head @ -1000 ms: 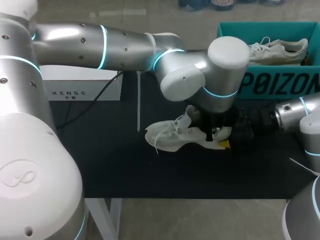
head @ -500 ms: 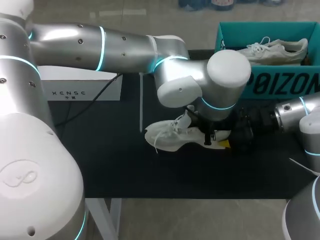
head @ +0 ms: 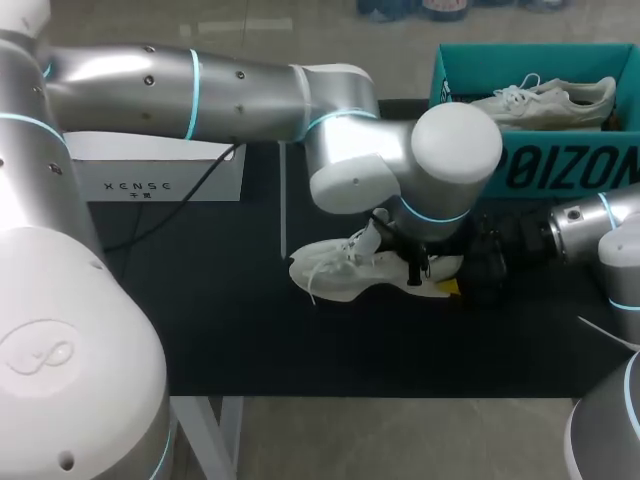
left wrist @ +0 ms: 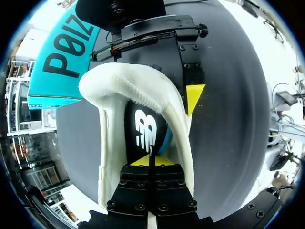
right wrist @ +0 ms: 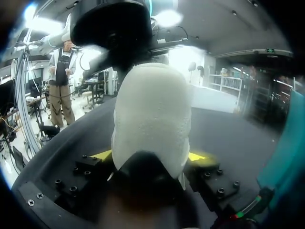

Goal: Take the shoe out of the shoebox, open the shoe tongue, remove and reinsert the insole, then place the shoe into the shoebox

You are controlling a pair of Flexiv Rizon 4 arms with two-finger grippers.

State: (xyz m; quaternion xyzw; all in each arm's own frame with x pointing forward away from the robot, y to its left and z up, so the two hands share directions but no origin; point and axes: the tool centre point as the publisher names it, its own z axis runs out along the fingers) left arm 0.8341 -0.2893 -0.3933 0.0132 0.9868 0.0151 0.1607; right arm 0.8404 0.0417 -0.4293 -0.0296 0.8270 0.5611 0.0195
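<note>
shoe half under left arm, shoebox cropped

- shoe: white, with white laces
- insole: black, white mark (blue at its edge)
- shoebox: teal, black lettering
- table mat: black
- right gripper: yellow tips

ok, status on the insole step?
Right gripper shut on shoe heel. Left gripper shut inside shoe at insole, grip unclear. Shoebox behind holds another shoe; nothing blocking.
</note>
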